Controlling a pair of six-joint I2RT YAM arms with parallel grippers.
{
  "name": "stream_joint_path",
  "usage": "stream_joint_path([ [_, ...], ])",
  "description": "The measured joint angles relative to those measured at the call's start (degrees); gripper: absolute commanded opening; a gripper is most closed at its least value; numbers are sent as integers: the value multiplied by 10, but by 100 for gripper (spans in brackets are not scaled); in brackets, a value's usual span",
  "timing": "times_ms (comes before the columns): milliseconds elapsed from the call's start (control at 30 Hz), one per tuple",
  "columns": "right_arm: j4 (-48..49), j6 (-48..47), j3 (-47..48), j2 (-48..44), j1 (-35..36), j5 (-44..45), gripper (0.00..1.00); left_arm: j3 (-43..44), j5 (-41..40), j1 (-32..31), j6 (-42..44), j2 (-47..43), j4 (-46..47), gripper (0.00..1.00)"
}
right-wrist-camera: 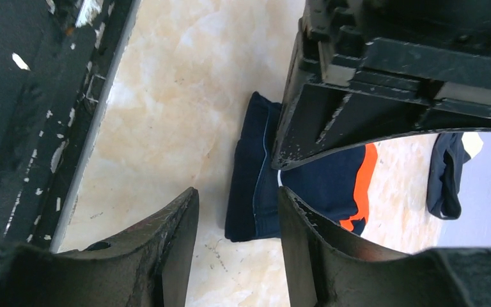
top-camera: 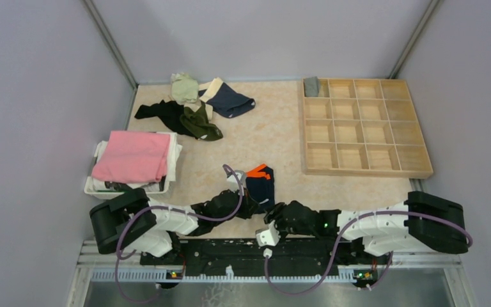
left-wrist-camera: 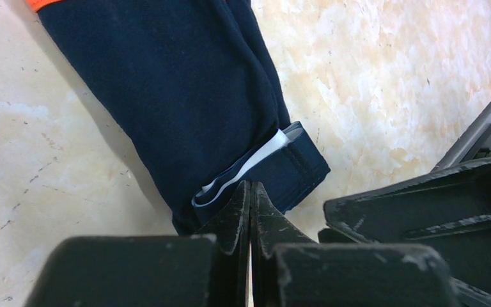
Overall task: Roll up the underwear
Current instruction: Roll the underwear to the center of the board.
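Where the two arms meet near the near edge of the table (top-camera: pixel 275 134), the navy underwear (top-camera: pixel 260 184) lies as a narrow folded strip, its orange-striped end pointing away from the arms. At its near end, the hem is turned over once and a white label shows. The left gripper (left-wrist-camera: pixel 250 192) has its fingers pressed together, tips at that hem, with no cloth visible between them. The right gripper (right-wrist-camera: pixel 238 198) is spread and empty, just beside the same end.

Step in hand, by judgement: starting the roll. The next move calls for tucking the hem over and turning it toward the orange end, keeping the strip narrow.

Farther off, a pink cloth (top-camera: pixel 134 155) sits in a basket (top-camera: pixel 93 185) at the left edge, and a heap of underwear (top-camera: pixel 195 105) lies at the far left corner. A wooden tray (top-camera: pixel 366 173) sits along the right edge, with a grey roll (top-camera: pixel 311 86) in its far left compartment.
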Motion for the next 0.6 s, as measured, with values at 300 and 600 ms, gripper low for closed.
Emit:
stream_joint_path([
  [300, 40, -53, -10, 57, 1, 46, 45, 0, 7, 2, 0, 2, 2, 0],
  [600, 78, -80, -3, 104, 3, 91, 35, 4, 10, 3, 1, 7, 7, 0],
])
